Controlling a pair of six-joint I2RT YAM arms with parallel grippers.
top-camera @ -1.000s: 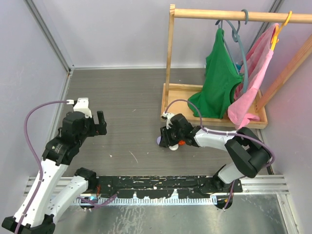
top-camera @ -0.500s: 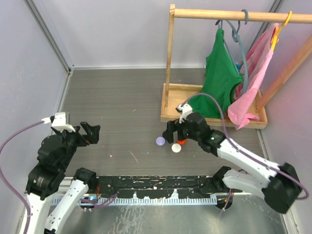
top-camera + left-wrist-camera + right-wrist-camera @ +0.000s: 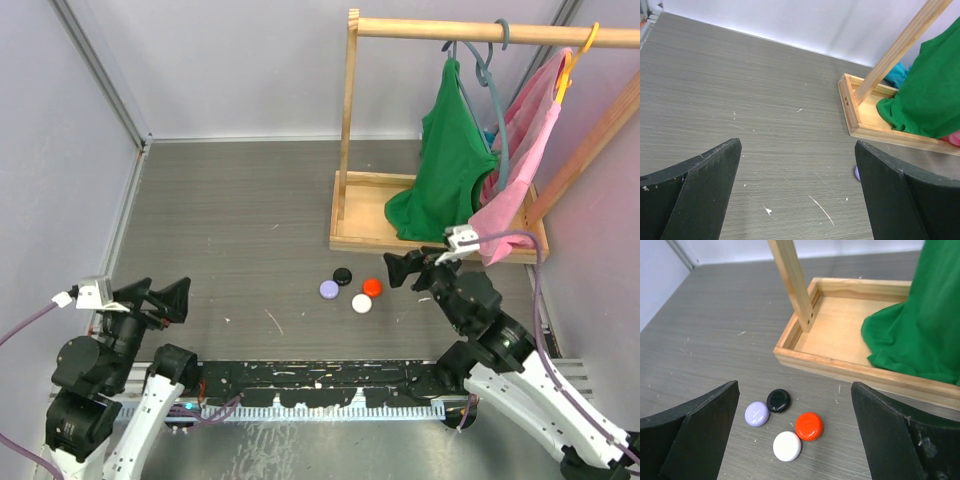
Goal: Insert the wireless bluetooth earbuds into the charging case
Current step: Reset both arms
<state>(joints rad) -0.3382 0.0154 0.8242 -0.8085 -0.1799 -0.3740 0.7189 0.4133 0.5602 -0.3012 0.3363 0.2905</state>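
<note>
The left claw (image 3: 158,296) sits at the lower left of the top view, spread wide with nothing in it. The right claw (image 3: 412,267) is at the lower right and is also spread wide, gripping nothing. Four little round flat discs lie close together on the grey wood-look bench (image 3: 240,210), near the middle of the top view and nearer the right claw. In the right wrist view the black disc (image 3: 778,400) touches the lilac disc (image 3: 756,413). The red disc (image 3: 809,426) and the white disc (image 3: 787,446) sit just below them. Neither claw touches a disc. The tiny earbuds are too small to make out in any view. Behind the discs stands a wooden rack with a tray base (image 3: 840,367), where a green cloth (image 3: 910,335) and a pink cloth (image 3: 520,150) hang.
</note>
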